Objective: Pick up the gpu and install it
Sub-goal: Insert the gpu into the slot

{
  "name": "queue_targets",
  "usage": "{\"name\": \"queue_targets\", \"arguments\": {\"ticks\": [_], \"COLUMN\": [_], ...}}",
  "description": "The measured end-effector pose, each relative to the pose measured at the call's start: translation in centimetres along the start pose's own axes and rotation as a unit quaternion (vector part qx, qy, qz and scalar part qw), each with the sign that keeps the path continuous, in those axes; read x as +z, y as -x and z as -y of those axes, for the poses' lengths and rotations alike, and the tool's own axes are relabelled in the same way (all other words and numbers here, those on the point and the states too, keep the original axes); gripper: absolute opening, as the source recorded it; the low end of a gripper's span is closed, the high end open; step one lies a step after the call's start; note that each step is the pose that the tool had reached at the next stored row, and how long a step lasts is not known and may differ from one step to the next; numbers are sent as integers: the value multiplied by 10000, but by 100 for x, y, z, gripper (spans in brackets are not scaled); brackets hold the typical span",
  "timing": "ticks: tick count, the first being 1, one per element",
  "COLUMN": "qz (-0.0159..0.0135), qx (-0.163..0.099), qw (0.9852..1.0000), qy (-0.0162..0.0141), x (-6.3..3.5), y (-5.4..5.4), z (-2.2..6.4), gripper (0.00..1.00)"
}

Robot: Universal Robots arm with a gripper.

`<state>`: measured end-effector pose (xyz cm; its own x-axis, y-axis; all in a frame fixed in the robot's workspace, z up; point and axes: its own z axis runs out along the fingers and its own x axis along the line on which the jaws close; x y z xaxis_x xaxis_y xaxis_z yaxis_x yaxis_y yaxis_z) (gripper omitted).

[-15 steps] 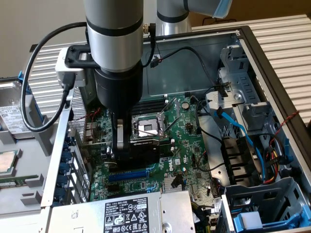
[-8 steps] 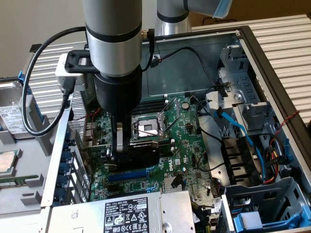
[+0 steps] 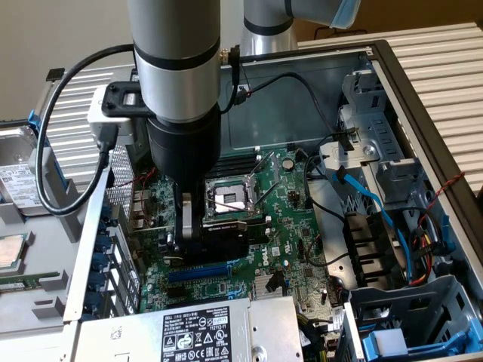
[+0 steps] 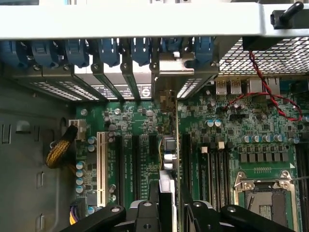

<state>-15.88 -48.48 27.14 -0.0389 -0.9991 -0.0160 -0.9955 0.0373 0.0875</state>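
Note:
My gripper (image 3: 191,235) reaches down into the open computer case and is shut on the gpu (image 3: 230,232), whose black shroud faces the exterior view's front. The card stands on edge just above the green motherboard (image 3: 294,226), beside the CPU socket (image 3: 230,194). In the wrist view the gpu (image 4: 167,145) appears edge-on between my fingers (image 4: 145,212), running over the expansion slots toward the rear wall. Its silver end bracket (image 4: 176,65) sits at a rear slot opening. Whether its edge is seated in a slot I cannot tell.
Blue slot latches (image 4: 106,50) line the rear wall. A white slot (image 4: 101,164) and a blue slot (image 3: 200,273) lie beside the card. The labelled power supply (image 3: 196,332) is in front, a drive cage (image 3: 407,317) and blue cable (image 3: 370,200) to the exterior view's right. A red wire (image 4: 270,96) loops over the board.

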Motion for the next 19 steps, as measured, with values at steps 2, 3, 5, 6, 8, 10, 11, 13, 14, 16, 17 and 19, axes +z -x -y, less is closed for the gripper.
{"name": "queue_targets", "arguments": {"ticks": [2,3,5,6,8,10,11,13,14,16,17,19], "qz": [-1,0,0,0,-1,-1,-1,-2,-1,0,1,2], "qx": [0,0,-1,-2,-10,-19,-20,-20,-20,-21,-21,-22], "qw": [10000,10000,10000,10000,10000,10000,10000,10000,10000,10000,10000,9999], "qy": [0,0,-1,-1,-1,0,-1,-1,-3,-38,-61,-100], "x": [0,1,1,1,1,1,1,1,3,19,29,46], "y": [0,0,0,0,0,0,0,0,2,4,4,5], "z": [0,0,0,0,0,0,0,0,-3,-16,-25,-40], "gripper": [27,27,27,27,27,27,27,27,27,27,27,27]}}
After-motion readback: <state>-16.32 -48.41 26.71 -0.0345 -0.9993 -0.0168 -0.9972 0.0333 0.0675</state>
